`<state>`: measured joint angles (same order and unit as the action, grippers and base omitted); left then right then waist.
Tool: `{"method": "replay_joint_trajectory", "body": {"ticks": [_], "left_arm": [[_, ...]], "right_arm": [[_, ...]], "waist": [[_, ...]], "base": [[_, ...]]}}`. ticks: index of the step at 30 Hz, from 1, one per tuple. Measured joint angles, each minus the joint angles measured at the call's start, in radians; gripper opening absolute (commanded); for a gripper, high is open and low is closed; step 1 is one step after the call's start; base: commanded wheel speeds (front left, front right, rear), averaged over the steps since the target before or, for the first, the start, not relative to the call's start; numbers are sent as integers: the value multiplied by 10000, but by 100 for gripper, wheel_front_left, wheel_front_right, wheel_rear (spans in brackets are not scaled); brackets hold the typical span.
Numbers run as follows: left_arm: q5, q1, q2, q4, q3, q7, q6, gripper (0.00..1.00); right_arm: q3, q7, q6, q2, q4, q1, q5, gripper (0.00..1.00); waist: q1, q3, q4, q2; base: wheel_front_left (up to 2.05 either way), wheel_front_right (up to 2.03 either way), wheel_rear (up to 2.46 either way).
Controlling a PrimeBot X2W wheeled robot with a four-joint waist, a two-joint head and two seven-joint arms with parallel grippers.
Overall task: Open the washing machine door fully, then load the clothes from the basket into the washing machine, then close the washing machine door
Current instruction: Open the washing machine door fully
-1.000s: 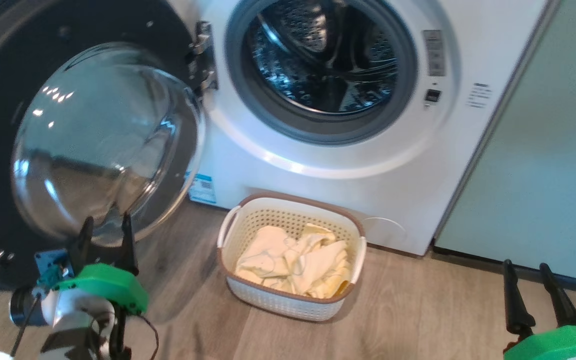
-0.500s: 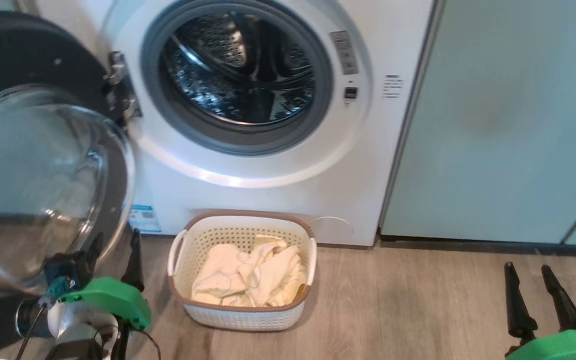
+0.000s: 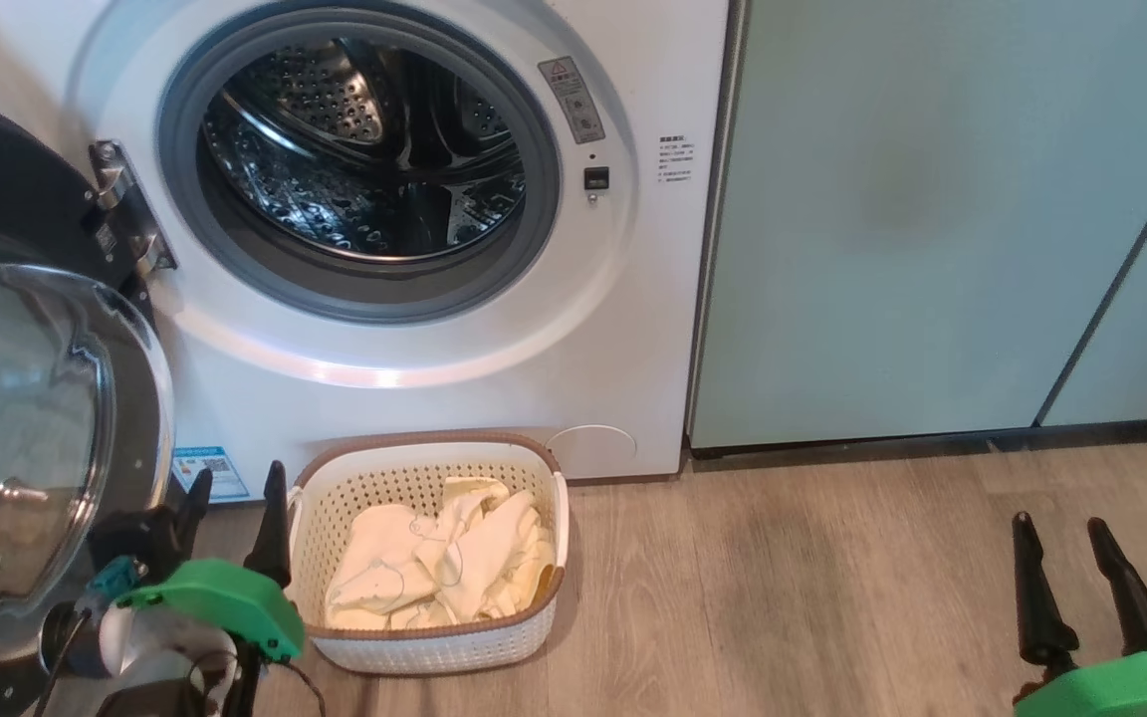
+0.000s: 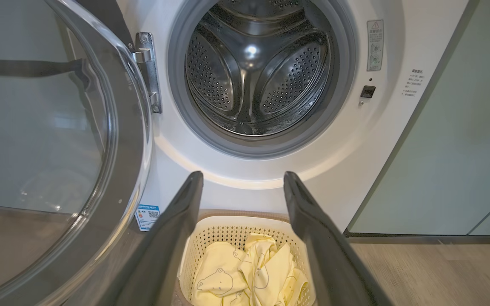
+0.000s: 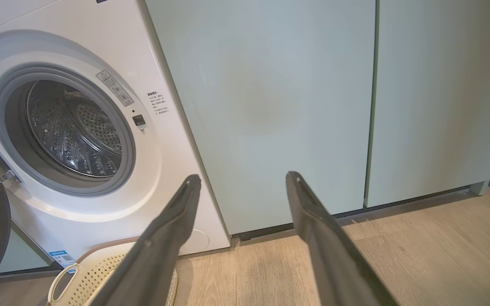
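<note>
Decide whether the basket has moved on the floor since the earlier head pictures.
No. The basket keeps its place before the washing machine, between its blue label and round cover; the camera turned.

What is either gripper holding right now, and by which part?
Nothing is held. The left gripper and the right gripper are both open and empty; the clothes lie in the basket.

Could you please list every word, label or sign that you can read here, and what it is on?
No words can be read.
Grey sticker on the washing machine, beside its opening: a warning triangle; print too small.
Block of print on its front panel: too small.
Blue label at its lower corner: a QR code; print too small.
</note>
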<state>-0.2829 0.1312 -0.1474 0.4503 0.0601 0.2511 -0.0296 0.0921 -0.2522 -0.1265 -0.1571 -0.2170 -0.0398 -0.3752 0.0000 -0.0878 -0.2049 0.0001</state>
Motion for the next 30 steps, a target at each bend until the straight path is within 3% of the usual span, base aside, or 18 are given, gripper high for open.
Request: {"method": "replay_joint_trajectory", "body": {"ticks": [30], "left_arm": [[29,169,69,535,328,0,-558,100]], "right_arm": [[-171,0,0,17,-42,-162,73,100]], "waist": [[0,83,242,0]], "base": [[0,0,0]]}}
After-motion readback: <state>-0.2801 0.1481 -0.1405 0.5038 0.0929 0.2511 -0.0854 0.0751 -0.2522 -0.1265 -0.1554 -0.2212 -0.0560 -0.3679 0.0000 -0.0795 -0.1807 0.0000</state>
